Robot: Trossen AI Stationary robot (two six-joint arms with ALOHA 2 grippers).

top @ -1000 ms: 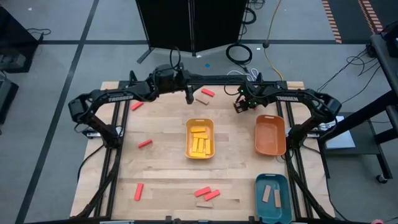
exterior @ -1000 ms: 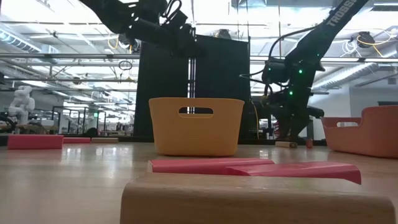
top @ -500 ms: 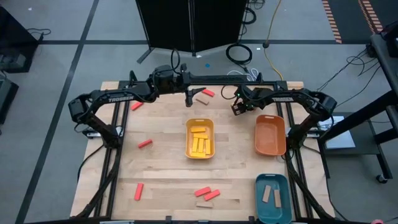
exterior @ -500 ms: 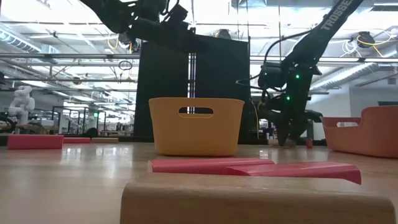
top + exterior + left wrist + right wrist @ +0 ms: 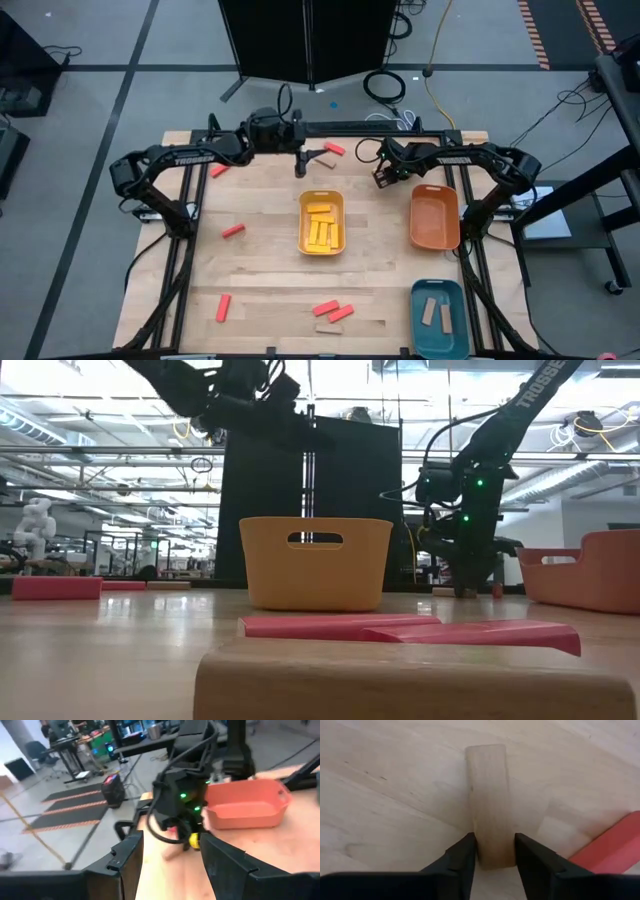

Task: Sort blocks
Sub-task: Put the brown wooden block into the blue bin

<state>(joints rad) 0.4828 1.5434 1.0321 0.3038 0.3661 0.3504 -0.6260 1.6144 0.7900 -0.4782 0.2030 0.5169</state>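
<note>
Two dark fingers of my right gripper (image 5: 492, 851) sit either side of a flat tan wooden block (image 5: 489, 802), touching its near end; the block lies flat on the pale wooden table (image 5: 260, 215) beside a red block (image 5: 612, 845). Since half a second ago, that arm has dropped to the tabletop. Farther off, my left gripper (image 5: 302, 165) hovers spread and empty near the back edge.
</note>
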